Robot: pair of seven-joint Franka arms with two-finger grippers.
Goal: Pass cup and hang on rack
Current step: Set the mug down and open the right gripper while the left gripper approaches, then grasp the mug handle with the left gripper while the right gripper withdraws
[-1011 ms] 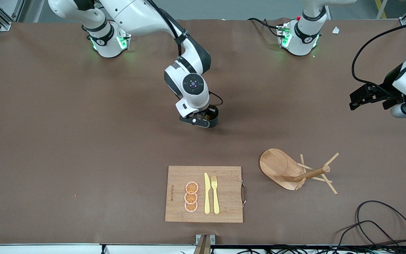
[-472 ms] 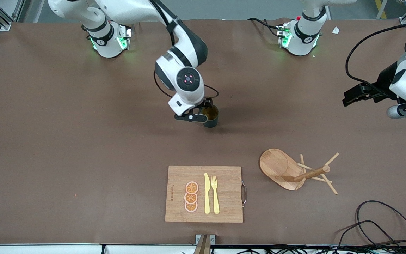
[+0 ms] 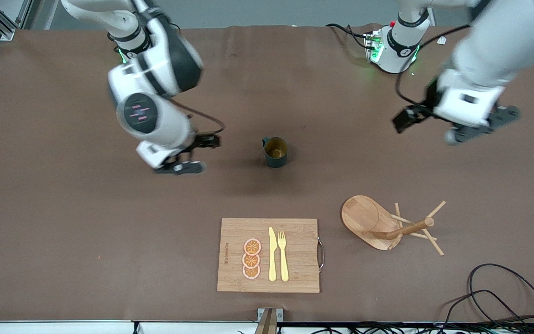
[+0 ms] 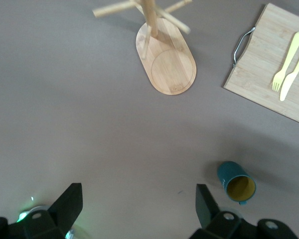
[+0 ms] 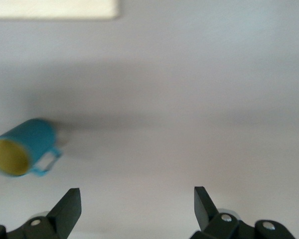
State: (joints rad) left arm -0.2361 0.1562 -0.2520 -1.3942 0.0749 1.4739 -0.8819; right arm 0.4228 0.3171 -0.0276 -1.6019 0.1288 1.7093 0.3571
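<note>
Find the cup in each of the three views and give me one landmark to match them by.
Front view: the cup stands upright mid-table, farther from the camera than the board.
Left wrist view: cup low in the picture, near the edge.
Right wrist view: cup at the picture's edge, handle showing.
Shared landmark: the board, also in the left wrist view; a pale edge in the right wrist view may be it.

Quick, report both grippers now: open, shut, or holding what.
Left gripper: open, empty, over the brown table.
Right gripper: open, empty; the small dark teal mug stands alone on the table.
</note>
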